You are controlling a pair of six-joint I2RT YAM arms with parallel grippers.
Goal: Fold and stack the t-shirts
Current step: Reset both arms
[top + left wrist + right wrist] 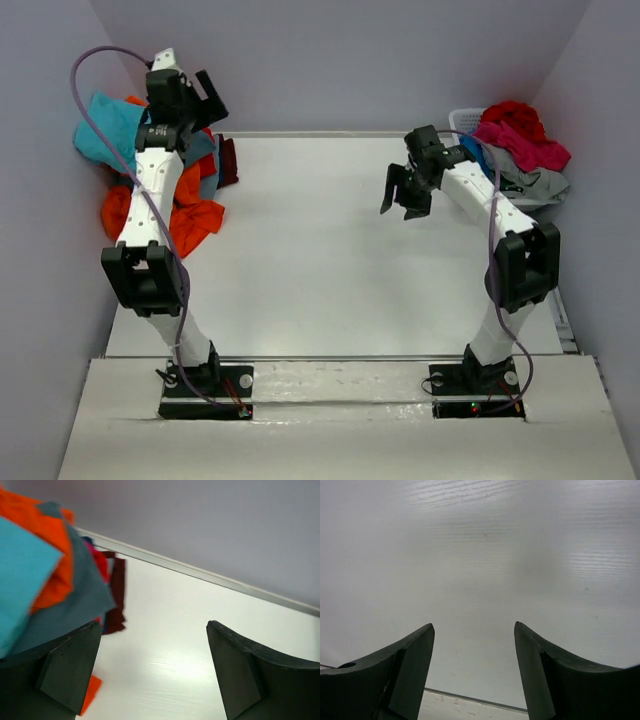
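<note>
White slatted basket (463, 117) sits at the far right corner of the white table (310, 260), with pale grey walls (350, 60) rising behind.

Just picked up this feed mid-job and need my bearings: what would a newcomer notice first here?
A bright heap of t-shirts sits at the far left corner of the table, a turquoise shirt on top and orange shirts spilling below, beside the left gripper. Opposite, red and pink shirts mound over a white basket at the far right. Between them the right gripper hangs open over bare tabletop.
</note>
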